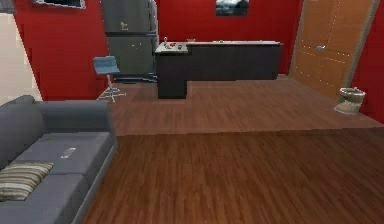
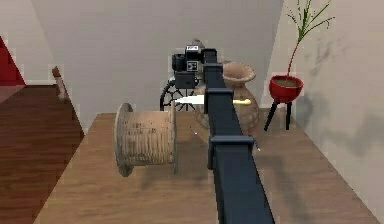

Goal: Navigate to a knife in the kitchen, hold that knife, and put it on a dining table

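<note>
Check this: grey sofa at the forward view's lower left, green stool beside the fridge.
The stool is blue, not green; the forward view shows it. The grey sofa at lower left and the fridge beside the stool are right.

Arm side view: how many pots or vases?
2: a brown vase behind the arm, a red plant pot on a stand at the right. The arm could hide another.

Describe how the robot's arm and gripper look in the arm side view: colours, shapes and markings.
The arm is a dark blue-grey bar with a square section and a thicker collar partway along. At its far end sit small white squares with black marks. The gripper has a dark, boxy body and two thin dark fingers.
</note>
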Available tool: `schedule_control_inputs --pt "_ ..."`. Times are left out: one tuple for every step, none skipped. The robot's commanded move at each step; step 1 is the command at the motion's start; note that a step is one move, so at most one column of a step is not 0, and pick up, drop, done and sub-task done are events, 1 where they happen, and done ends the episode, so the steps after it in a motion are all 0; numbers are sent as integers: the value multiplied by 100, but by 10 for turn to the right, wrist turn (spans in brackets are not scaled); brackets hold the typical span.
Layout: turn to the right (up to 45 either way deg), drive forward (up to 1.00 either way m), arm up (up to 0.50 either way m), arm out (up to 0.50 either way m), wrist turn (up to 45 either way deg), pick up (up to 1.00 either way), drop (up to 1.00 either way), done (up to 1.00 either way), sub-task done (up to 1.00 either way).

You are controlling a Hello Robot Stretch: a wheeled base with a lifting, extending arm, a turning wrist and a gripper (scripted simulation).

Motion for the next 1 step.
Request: schedule_control_inputs --pt "0 0 4 0 0 0 0 0 0"
